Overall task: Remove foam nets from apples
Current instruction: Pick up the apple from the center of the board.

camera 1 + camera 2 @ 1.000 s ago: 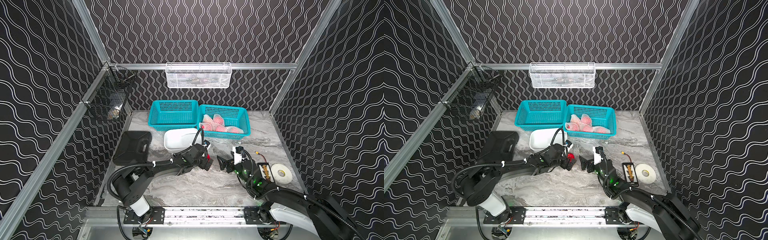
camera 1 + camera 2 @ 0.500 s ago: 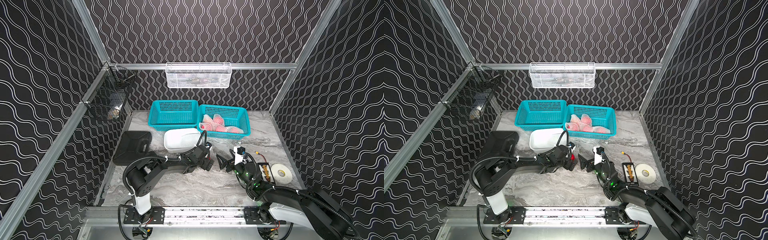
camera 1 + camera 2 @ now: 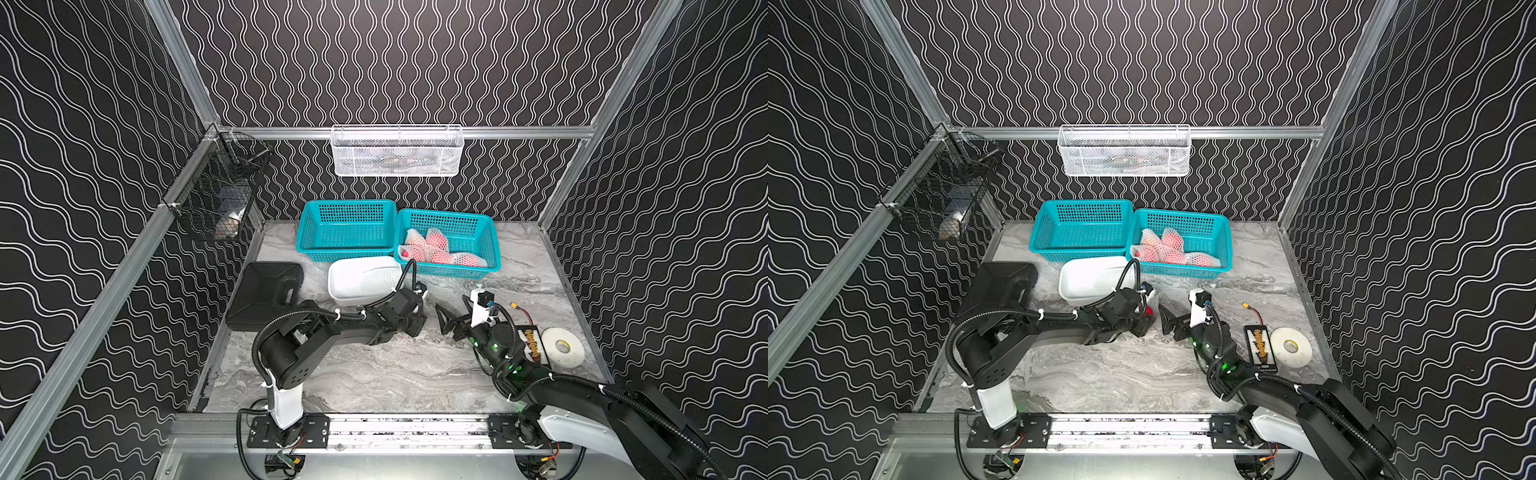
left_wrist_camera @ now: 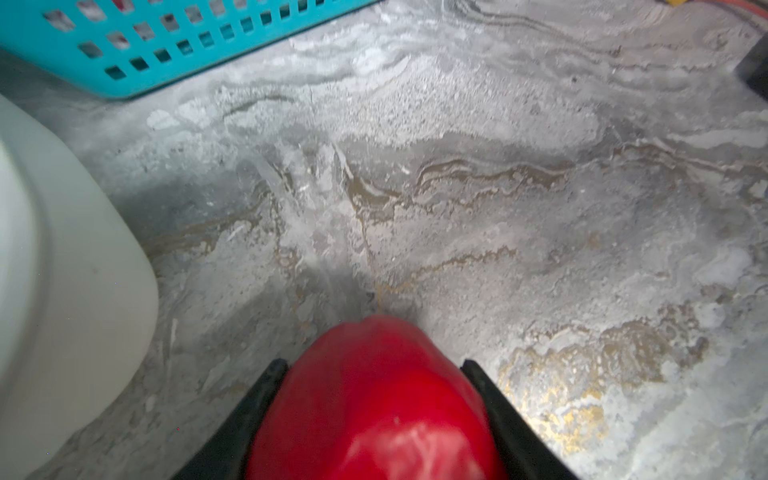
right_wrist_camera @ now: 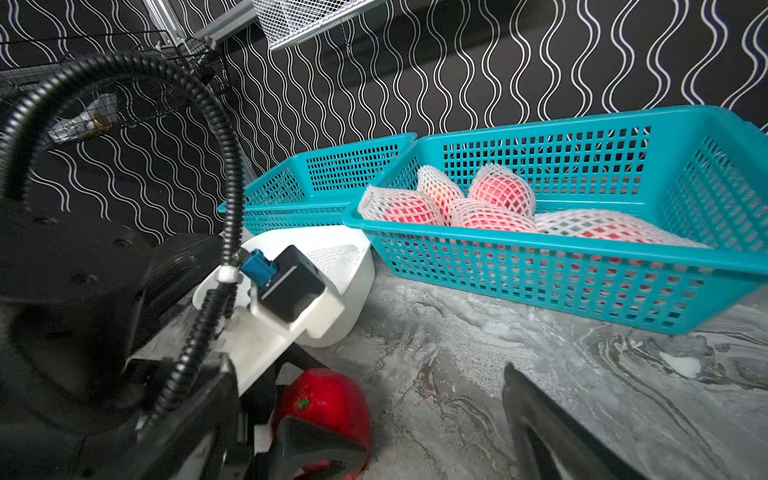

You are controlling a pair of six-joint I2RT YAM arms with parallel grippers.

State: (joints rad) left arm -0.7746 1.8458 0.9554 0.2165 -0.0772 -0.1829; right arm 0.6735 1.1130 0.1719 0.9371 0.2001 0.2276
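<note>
At the centre of the marble table (image 3: pixel 374 374), has just closed the left gripper (image 4: pixel 372 368) on the bare red apple (image 4: pixel 374 411). A second ago stood wide open around it; now lays both black fingers (image 4: pixel 253 409) against its flanks, as far as the left wrist view shows. Has also folded the left elbow up and inward, without moving the apple from its spot.

Keeps the right gripper (image 3: pixel 452 318) spread wide and empty at three o'clock of the apple, near but not touching, same as before.

Carries no net on this fruit, so stripping of it looks finished. Can see one loose foam net (image 3: pixel 382 274) in the white tub (image 3: pixel 345 291) at ten o'clock of the apple. Has several netted apples (image 3: pixel 434 249) waiting in the right teal basket (image 3: pixel 492 257) at one o'clock, and nothing in the left teal basket (image 3: pixel 305 237) at eleven o'clock.

Probably means a grip taken for carrying the bare fruit away — perhaps to that empty basket, though cannot be sure. Needs a firm but gentle squeeze, since smooth round skin may slip. Leaves most of the task to do.
</note>
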